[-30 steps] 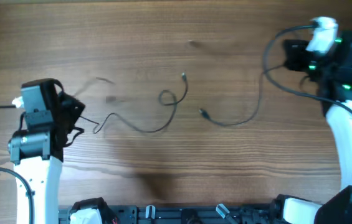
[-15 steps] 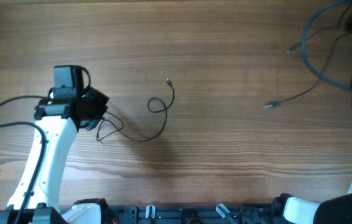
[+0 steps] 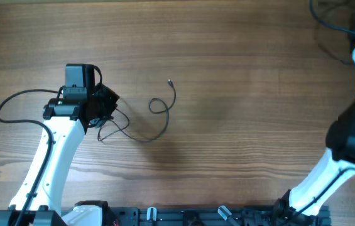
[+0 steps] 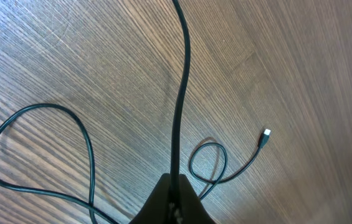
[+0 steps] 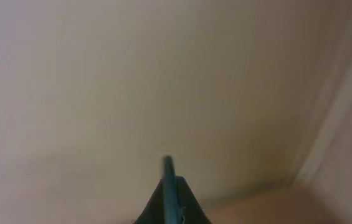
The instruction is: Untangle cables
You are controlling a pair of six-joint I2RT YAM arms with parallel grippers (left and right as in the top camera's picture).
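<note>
Left jaws are clamping one cable [image 4: 179, 112], right jaws another cable [image 5: 168, 169], untangling looking nearly done (one small loop [image 4: 190, 167] is showing).

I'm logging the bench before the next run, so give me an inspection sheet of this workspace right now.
Surface: wooden table, brown grain.
Job's things: thin black cable lying loose on the table, one small loop, plug end free.
Clutter: nothing seen.
Grippers: left gripper shut on the thin black cable; right gripper shut on a thin cable, partly seen from overhead.
Cables: thick arm cable arcs beside the left arm.
Surroundings: plain beige wall in the right wrist view.
</note>
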